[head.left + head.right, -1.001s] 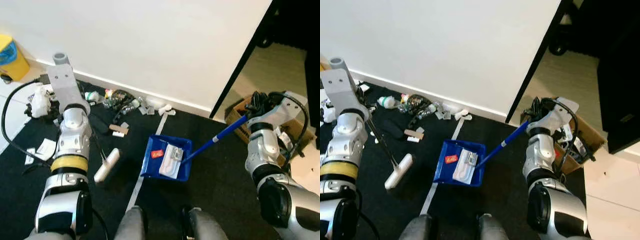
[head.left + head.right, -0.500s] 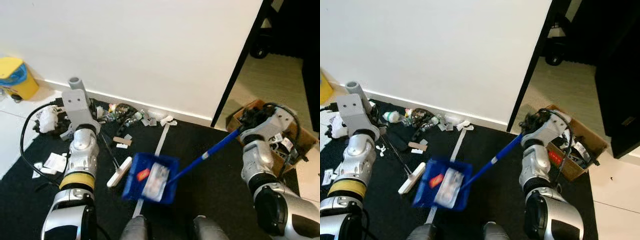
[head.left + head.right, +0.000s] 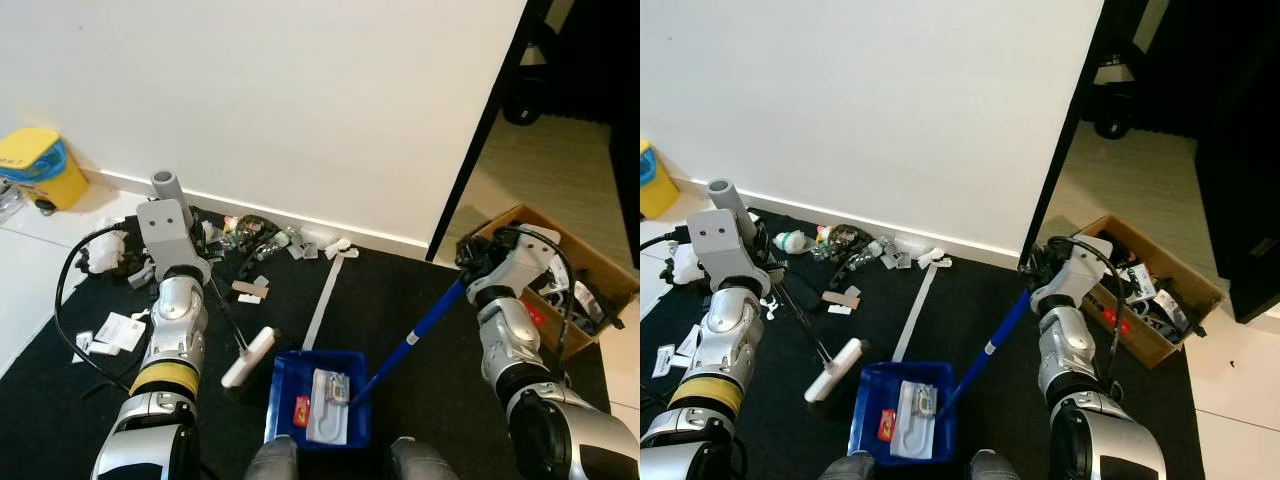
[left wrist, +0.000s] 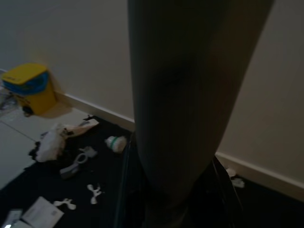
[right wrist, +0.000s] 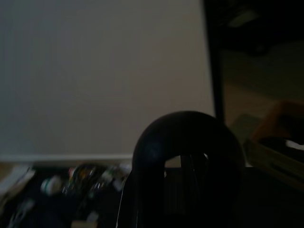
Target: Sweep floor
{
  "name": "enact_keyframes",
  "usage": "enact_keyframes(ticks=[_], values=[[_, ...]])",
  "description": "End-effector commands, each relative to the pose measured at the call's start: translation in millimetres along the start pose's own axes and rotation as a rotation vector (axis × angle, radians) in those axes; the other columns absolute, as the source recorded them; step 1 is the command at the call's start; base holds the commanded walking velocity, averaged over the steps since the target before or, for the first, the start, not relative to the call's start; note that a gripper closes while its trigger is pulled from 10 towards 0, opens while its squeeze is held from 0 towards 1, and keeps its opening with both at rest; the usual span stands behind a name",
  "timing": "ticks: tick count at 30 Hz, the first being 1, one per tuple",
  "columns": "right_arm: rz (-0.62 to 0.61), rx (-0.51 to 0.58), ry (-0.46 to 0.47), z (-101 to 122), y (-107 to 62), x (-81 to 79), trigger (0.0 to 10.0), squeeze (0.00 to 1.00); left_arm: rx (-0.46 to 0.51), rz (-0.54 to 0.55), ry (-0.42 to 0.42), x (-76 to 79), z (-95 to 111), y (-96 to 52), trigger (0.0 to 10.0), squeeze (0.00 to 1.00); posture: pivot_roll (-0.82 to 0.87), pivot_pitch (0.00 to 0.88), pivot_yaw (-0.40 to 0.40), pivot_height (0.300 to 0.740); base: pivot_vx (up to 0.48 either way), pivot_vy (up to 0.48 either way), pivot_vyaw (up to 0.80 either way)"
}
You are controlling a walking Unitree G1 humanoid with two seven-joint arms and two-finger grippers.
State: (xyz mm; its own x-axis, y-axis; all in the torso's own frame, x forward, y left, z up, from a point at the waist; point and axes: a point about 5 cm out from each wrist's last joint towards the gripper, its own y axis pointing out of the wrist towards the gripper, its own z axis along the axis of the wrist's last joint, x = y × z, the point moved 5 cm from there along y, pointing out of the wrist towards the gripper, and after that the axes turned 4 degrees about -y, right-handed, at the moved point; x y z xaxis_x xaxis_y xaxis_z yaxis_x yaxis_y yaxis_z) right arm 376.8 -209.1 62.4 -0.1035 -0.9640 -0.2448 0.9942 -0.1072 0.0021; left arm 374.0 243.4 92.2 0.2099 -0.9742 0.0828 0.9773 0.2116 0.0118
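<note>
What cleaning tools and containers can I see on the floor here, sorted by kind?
Blue dustpan with long handle, held in right gripper: 1
Brush with white head, on the left gripper side: 1
Yellow bin: 1
Cardboard box: 1
Total: 4

Left gripper (image 3: pixel 205 262) raised forward, fingers clamped; right gripper (image 3: pixel 470 262) bent inward at the wrist, fingers clamped too.

Glossy blue plastic dustpan (image 3: pixel 318 405), matt black carpet (image 3: pixel 420 290), brown cardboard box (image 3: pixel 580 300), smooth white painted wall (image 3: pixel 280 90).
</note>
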Motion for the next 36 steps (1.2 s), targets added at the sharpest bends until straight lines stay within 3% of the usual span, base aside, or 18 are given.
enact_keyframes(ticks=[1,3,6,9,12,14,19,21,28,36], values=[[-0.048,0.072,0.031,16,4.1,5.9,10.0,0.00,0.036,0.001,-0.017,-0.4,5,-1.1,10.0,0.00,0.06,0.000,-0.014,0.740,0.000,0.000,0.00],[-0.079,0.057,0.017,15,4.7,11.2,10.0,0.00,0.042,0.001,-0.019,-0.5,5,-1.4,10.0,0.00,0.06,0.000,-0.018,0.740,0.000,0.000,0.00],[-0.090,0.035,0.075,13,5.6,14.8,10.0,0.00,0.050,-0.001,-0.023,-0.4,6,-2.1,10.0,0.00,0.06,0.000,-0.019,0.740,0.000,0.000,0.00],[-0.094,0.040,0.037,14,4.9,17.3,10.0,0.00,0.053,-0.002,-0.021,-0.2,6,-2.4,10.0,0.00,0.06,0.000,-0.021,0.740,0.000,0.000,0.00],[-0.071,0.047,-0.081,17,3.2,18.5,10.0,0.00,0.053,-0.002,0.010,-1.8,5,-3.2,10.0,0.00,0.06,0.000,-0.024,0.740,0.000,0.000,0.00],[-0.014,0.061,-0.250,22,3.2,15.1,10.0,0.00,0.044,0.006,0.068,-4.4,3,-3.5,10.0,0.00,0.06,0.000,-0.025,0.740,0.000,0.000,0.00],[0.001,0.064,-0.342,23,2.6,14.5,10.0,0.00,0.037,-0.002,0.068,-3.4,1,-3.9,10.0,0.00,0.06,0.000,-0.025,0.740,0.000,0.000,0.00],[0.018,0.111,-0.442,30,1.8,10.0,10.0,0.00,0.026,-0.001,0.074,-3.5,-2,-4.8,10.0,0.00,0.05,0.000,-0.025,0.740,0.000,0.000,0.00],[0.018,0.104,-0.403,28,1.8,9.3,10.0,0.00,0.015,-0.001,0.077,-1.5,-4,-4.3,10.0,0.00,0.05,0.000,-0.032,0.740,0.000,0.000,0.00],[-0.021,0.027,-0.345,9,-3.7,12.0,10.0,0.00,-0.028,-0.002,0.064,5.3,-14,-5.2,10.0,0.00,0.05,0.000,-0.034,0.740,0.000,0.000,0.00]])
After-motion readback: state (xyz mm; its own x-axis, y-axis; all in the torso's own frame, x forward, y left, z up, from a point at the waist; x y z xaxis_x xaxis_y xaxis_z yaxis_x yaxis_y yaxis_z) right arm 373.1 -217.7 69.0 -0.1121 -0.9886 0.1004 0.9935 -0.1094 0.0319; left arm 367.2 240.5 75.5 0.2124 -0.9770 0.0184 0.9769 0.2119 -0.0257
